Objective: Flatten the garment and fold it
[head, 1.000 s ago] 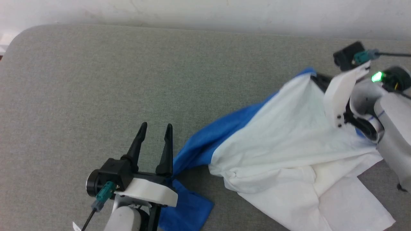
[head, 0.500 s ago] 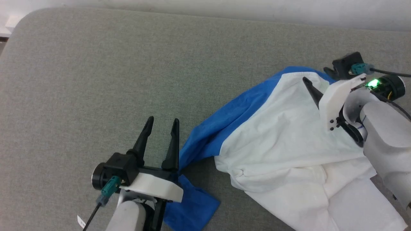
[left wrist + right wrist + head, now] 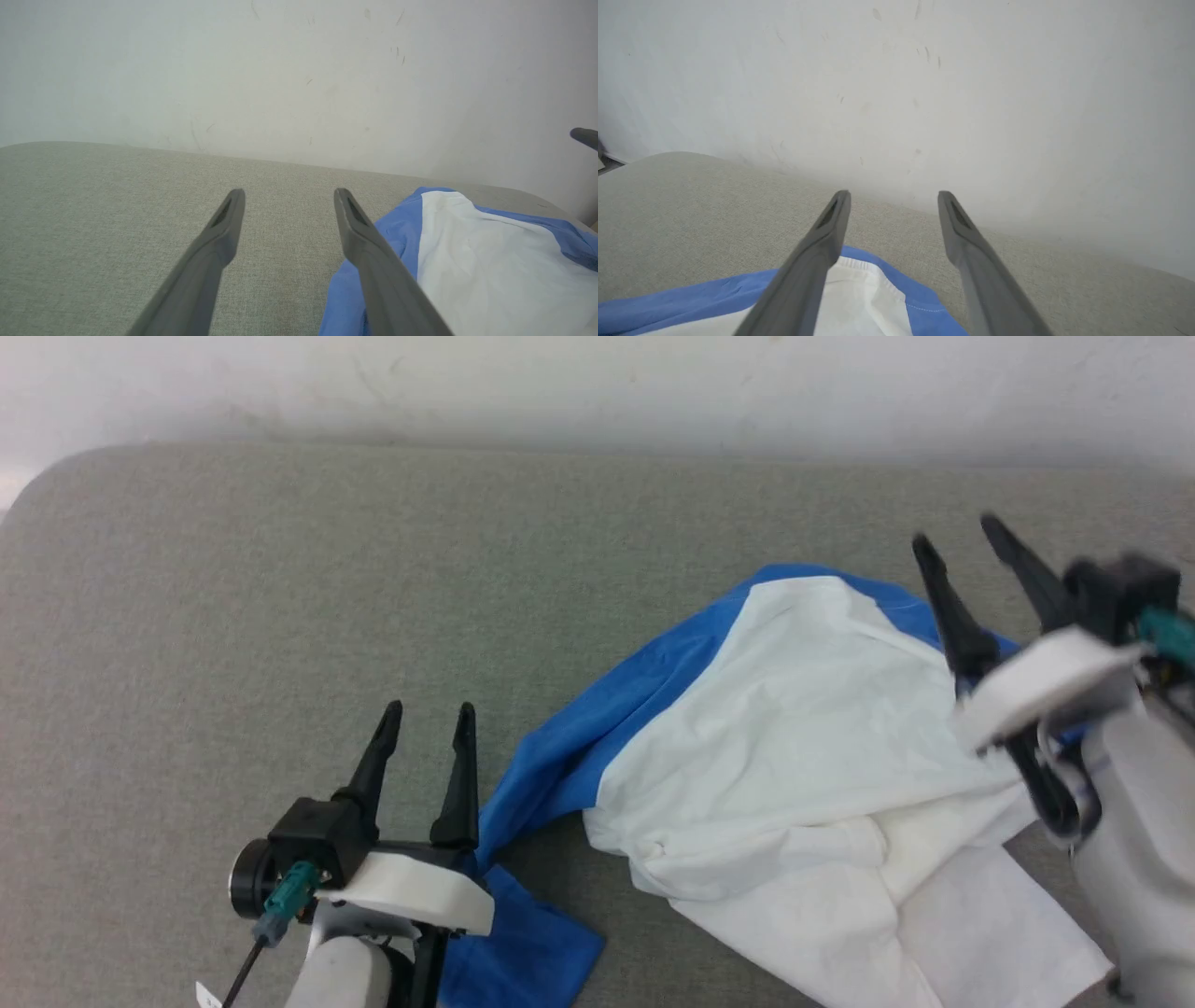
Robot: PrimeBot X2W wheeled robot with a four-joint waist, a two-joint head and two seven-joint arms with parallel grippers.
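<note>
Shirt (image 3: 775,756) lies bunched on the grey cushion (image 3: 280,569), over to the right. Its long way runs slanted, from the blue sleeve (image 3: 532,952) near the robot up to the far right. Left claw (image 3: 428,709) is spread wide and empty, just beside the sleeve. Right claw (image 3: 954,534) is spread wide too, holding nothing, at the shirt's far right edge.

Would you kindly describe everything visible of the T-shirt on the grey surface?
The T-shirt is soft cloth, white in the body with bright blue along its left and far edges and a blue flap at the near left. It lies crumpled, creased and partly doubled over on the grey fabric surface. The left gripper stands open beside its blue edge; the right gripper is open over its far corner, holding nothing.
</note>
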